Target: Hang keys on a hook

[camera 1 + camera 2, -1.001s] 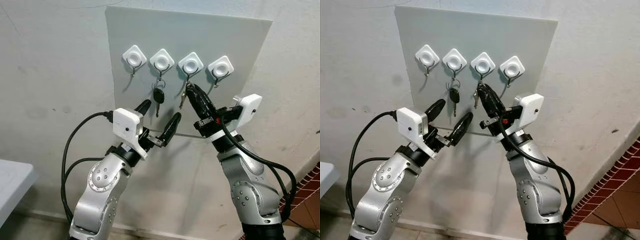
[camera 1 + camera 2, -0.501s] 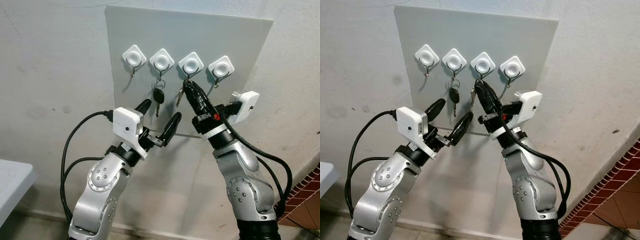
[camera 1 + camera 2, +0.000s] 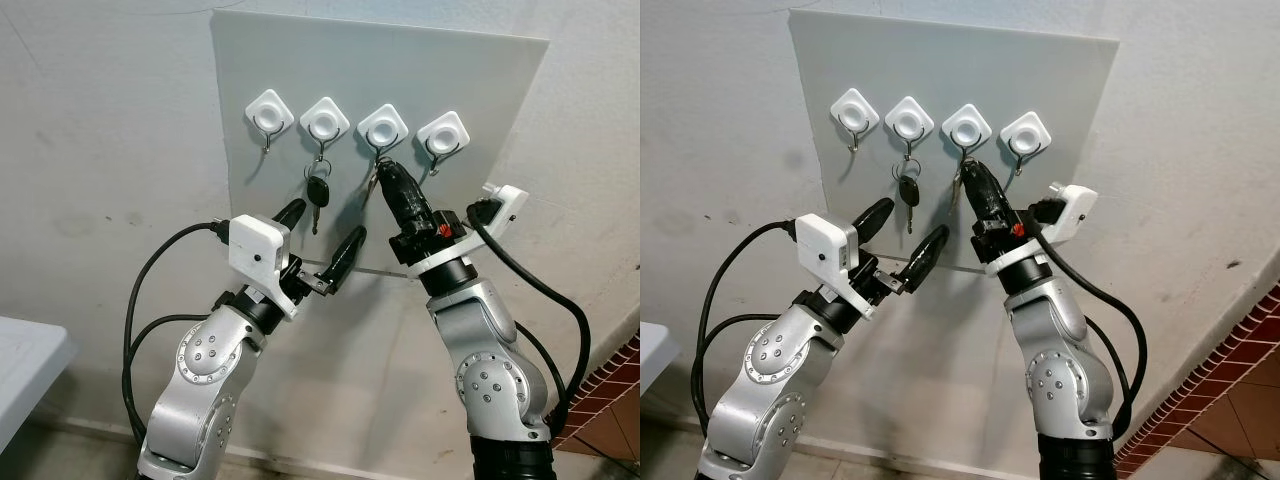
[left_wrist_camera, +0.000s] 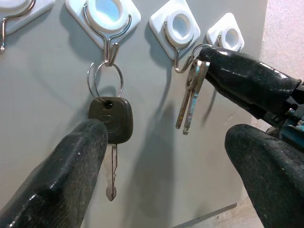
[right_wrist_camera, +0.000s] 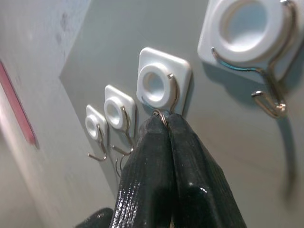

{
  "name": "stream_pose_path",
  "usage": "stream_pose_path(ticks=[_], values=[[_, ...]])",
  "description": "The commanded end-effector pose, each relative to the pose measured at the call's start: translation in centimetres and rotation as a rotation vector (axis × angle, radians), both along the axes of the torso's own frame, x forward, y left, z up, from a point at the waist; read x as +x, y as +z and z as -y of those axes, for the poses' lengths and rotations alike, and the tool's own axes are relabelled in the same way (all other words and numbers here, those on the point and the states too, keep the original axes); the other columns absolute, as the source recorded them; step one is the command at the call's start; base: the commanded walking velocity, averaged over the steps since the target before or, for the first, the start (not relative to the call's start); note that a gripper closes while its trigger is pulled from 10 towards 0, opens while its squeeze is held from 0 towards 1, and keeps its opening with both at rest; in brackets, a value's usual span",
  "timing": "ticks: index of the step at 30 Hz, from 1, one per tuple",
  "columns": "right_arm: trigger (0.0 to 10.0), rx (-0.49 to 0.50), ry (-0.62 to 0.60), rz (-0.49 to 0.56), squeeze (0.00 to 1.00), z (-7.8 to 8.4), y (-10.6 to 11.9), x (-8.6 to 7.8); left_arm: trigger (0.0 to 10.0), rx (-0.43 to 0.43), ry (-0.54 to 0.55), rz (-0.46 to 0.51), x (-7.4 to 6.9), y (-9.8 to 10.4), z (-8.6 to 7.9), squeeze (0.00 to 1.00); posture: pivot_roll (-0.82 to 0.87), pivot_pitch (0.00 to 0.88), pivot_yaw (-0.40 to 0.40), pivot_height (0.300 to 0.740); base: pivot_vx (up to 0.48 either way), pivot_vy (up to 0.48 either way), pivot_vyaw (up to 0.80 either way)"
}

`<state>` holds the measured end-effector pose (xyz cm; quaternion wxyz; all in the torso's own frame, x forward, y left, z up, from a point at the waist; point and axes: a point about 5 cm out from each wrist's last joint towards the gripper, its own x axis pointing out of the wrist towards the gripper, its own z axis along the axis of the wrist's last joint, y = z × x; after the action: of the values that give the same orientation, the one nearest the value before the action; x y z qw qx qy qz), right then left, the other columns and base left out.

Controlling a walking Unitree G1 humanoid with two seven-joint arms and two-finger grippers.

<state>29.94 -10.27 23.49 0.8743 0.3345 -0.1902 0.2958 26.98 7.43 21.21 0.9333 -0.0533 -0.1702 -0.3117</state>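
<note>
The key ring itself is mostly hidden between the closed tips of the right gripper, and from the right wrist view only a sliver of wire shows at the foot of the third hook, so it seems the ring is on or right at that hook, though I cannot tell whether it is fully seated. Four white diamond-shaped hooks sit in a row on the grey board fixed to the wall. The second hook carries one black-headed car key on a ring. The two silver keys dangle just below the right gripper's pinched fingertips, beneath the third hook. The left gripper hovers lower, its fingers spread wide, one finger close under the car key; its wrist is plainly in view.
</note>
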Motion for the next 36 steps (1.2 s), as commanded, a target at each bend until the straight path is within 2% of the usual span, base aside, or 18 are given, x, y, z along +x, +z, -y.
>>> stream_pose_path(ticks=[1,6,13,28,36], values=[[10.0,0.034,0.001,-0.02,0.0,0.2,0.2,0.3,10.0,-0.001,-0.013,0.015,-0.1,0.5,0.1,0.0,0.06,0.0,-0.043,0.74,0.0,0.0,0.0],[10.0,0.082,0.046,-0.074,0.0,0.2,-0.3,0.3,10.0,-0.001,-0.011,0.016,-0.1,0.5,0.1,0.0,0.06,0.0,-0.046,0.74,0.0,0.0,0.0],[10.0,0.067,0.066,-0.115,0.0,0.0,-1.0,0.3,10.0,-0.005,-0.012,0.018,-0.2,0.5,0.2,0.0,0.06,0.0,-0.048,0.74,0.0,0.0,0.0],[10.0,0.044,0.12,-0.074,0.0,0.0,-1.3,-0.8,10.0,-0.005,-0.006,0.015,-0.2,0.5,0.1,0.0,0.06,0.0,-0.047,0.74,0.0,0.0,0.0],[10.0,0.05,0.158,-0.026,0.0,-0.5,-0.6,-1.1,10.0,-0.009,-0.008,0.013,-0.2,0.5,0.1,0.0,0.06,0.0,-0.044,0.74,0.0,0.0,0.0]])
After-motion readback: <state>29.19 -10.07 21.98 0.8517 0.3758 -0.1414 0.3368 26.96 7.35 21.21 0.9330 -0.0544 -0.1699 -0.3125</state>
